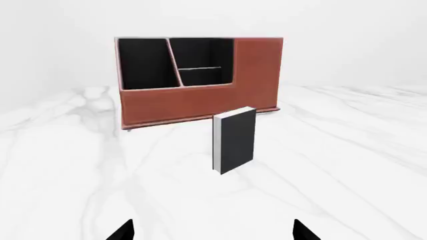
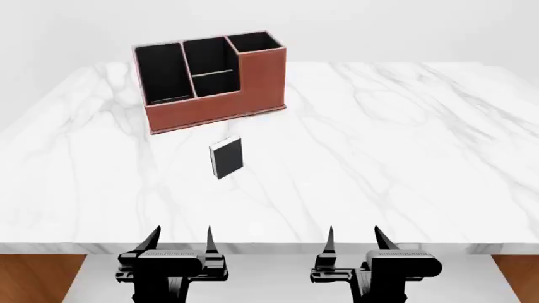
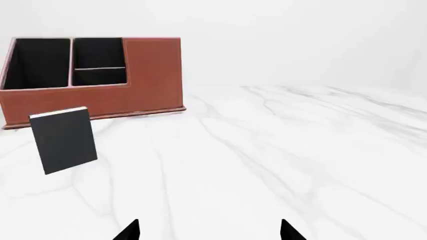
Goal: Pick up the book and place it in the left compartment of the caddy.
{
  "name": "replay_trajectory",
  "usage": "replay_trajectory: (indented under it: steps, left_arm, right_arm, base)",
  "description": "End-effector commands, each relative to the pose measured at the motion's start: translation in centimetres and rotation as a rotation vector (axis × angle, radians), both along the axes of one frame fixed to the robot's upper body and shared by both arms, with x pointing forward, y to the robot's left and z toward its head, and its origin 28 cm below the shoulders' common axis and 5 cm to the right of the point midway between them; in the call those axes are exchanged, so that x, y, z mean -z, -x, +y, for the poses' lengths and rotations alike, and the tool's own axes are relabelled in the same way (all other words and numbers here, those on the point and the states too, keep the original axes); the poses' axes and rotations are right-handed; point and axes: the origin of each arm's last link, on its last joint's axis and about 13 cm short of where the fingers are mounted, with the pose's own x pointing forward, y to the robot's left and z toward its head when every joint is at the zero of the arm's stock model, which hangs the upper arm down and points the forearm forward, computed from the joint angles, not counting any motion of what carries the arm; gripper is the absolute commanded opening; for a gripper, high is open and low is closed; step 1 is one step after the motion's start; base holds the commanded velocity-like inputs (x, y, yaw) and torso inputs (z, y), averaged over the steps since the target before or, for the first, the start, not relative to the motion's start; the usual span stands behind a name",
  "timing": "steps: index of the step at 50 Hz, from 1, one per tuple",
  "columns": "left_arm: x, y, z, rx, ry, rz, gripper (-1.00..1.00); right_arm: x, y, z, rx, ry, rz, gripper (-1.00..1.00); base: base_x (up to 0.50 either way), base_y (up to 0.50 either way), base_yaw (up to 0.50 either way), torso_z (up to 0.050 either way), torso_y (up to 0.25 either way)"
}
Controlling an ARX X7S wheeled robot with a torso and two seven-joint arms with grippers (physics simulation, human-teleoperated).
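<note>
The book [image 2: 226, 158], small with a black cover and white page edges, stands upright on the white marble table [image 2: 379, 158] just in front of the caddy [image 2: 211, 107]. It also shows in the left wrist view [image 1: 235, 140] and the right wrist view [image 3: 63, 140]. The caddy is reddish-brown with black lining; its left compartment [image 2: 161, 74] is the long narrow slot at its left end. My left gripper [image 2: 181, 238] and right gripper [image 2: 354, 238] are both open and empty, side by side above the table's near edge, well short of the book.
The caddy's middle slot [image 2: 211, 66] has a low crossbar, and a small tall-walled slot [image 2: 255, 42] sits at its right end. The table's near edge [image 2: 269, 246] runs just under the grippers, with brown floor at both lower corners.
</note>
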Motion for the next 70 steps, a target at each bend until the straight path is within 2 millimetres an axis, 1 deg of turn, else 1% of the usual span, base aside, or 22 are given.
replay_trajectory:
  steps: [1,6,9,11,12,18,19,24,25,65,70]
  left_arm:
    - [-0.04,0.05,0.03,0.002,0.005,-0.004,1.0]
    - [-0.14,0.23,-0.02,0.0,-0.005,-0.018,1.0]
    - [0.06,0.01,-0.02,-0.025,-0.032,0.017,1.0]
    - [-0.05,0.15,-0.06,-0.014,-0.026,-0.001,1.0]
    - [-0.14,0.17,0.01,-0.003,0.005,-0.014,1.0]
    - [-0.15,0.18,0.05,-0.01,0.002,-0.018,1.0]
    - [-0.15,0.15,0.05,-0.011,0.004,-0.018,1.0]
    - [-0.14,0.17,0.05,-0.012,0.002,-0.021,1.0]
    - [-0.15,0.18,0.04,-0.011,0.004,-0.022,1.0]
    - [-0.1,0.12,0.04,-0.016,0.001,-0.023,1.0]
    - [-0.08,0.1,0.03,-0.019,-0.001,-0.018,1.0]
  right_arm:
    - [-0.01,0.04,0.04,0.0,0.003,-0.002,1.0]
    - [0.0,0.06,0.02,0.001,0.003,-0.003,1.0]
    - [-0.02,0.1,0.01,-0.001,0.0,-0.003,1.0]
    - [-0.08,0.15,0.03,-0.002,0.0,-0.006,1.0]
    - [-0.11,0.15,0.03,-0.003,-0.001,-0.006,1.0]
    - [-0.11,0.05,-0.06,-0.002,-0.005,0.002,1.0]
    - [0.05,0.01,0.06,0.017,0.058,0.007,1.0]
    - [-0.16,0.0,-0.06,0.011,0.021,0.008,1.0]
    - [-0.05,0.02,0.05,0.016,0.064,0.002,1.0]
    - [-0.03,0.12,0.12,0.014,0.053,-0.022,1.0]
    - [-0.13,0.11,0.03,0.02,0.033,-0.017,1.0]
  base:
    - [0.0,0.0,0.0,0.0,0.0]
    - [0.0,0.0,0.0,0.0,0.0]
    - [0.0,0.0,0.0,0.0,0.0]
    - [0.0,0.0,0.0,0.0,0.0]
    - [0.0,0.0,0.0,0.0,0.0]
    - [0.0,0.0,0.0,0.0,0.0]
    - [0.0,0.0,0.0,0.0,0.0]
    - [0.0,0.06,0.0,0.0,0.0]
    - [0.0,0.5,0.0,0.0,0.0]
    - [0.0,0.5,0.0,0.0,0.0]
    - [0.0,0.03,0.0,0.0,0.0]
